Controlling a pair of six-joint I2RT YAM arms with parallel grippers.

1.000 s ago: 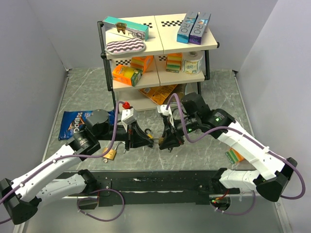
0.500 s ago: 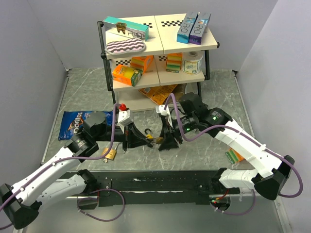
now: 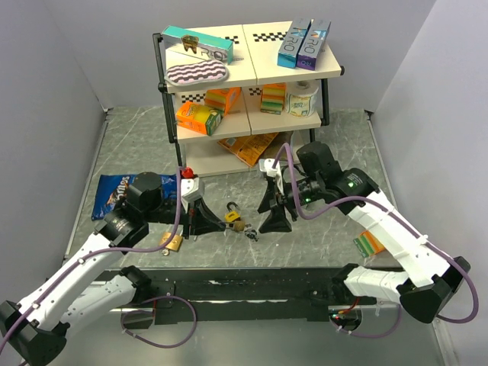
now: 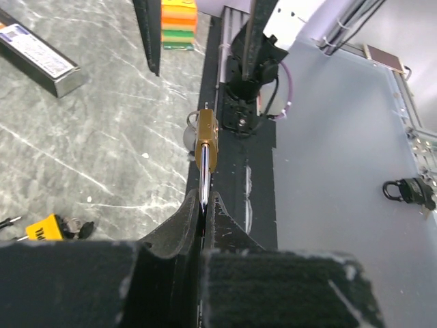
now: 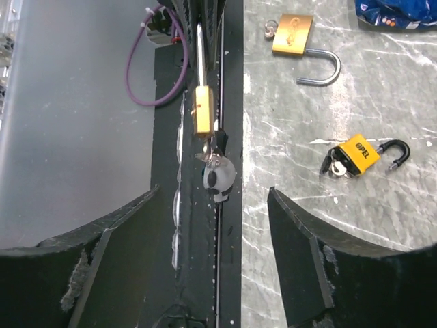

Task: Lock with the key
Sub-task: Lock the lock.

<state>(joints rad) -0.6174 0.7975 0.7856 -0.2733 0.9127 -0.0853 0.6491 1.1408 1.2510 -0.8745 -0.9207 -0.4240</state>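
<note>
My left gripper is shut on the shackle of a small brass padlock and holds it edge-on above the table's front edge. In the left wrist view the padlock sticks out beyond the closed fingertips. A key with a grey head hangs from the padlock's keyhole end; it also shows in the top view. My right gripper is open and empty, just right of the key, not touching it; in its wrist view the jaws stand wide apart.
A yellow padlock with keys and a second brass padlock with an open shackle lie on the table. A blue snack bag lies left. The stocked shelf stands behind. A colourful pack lies right.
My right gripper has opened, let go of the key and drawn back to the right. The left gripper still holds the padlock and has shifted slightly left.
</note>
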